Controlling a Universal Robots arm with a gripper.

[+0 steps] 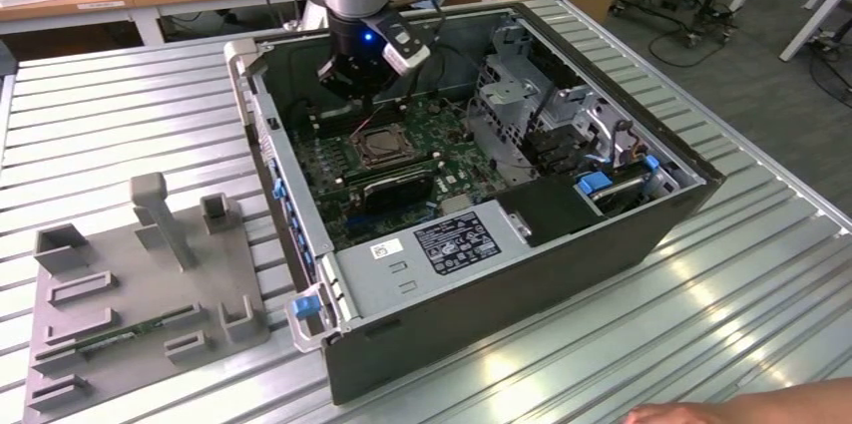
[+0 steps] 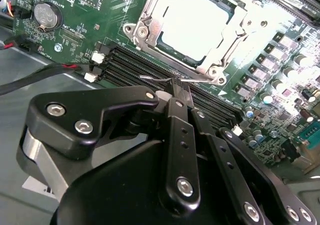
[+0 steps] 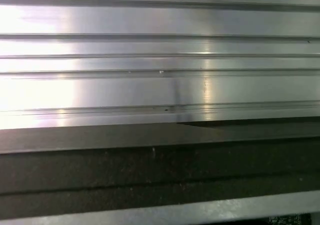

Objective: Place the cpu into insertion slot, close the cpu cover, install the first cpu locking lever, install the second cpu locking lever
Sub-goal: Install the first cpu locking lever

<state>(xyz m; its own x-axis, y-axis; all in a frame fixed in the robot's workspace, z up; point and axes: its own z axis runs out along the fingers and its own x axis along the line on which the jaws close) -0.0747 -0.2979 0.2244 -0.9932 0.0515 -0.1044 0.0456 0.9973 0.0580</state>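
The black hand, fingers together, touches its tips to a thin silvery wire lever at the edge of the square silvery metal cpu cover, which lies shut over the pale square cpu, inside the open dark computer case on the ribbed metal worktop

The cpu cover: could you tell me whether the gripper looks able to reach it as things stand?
Probably yes: the gripper hangs inside the open case right beside the cpu cover, with just a thin wire lever lying between them.
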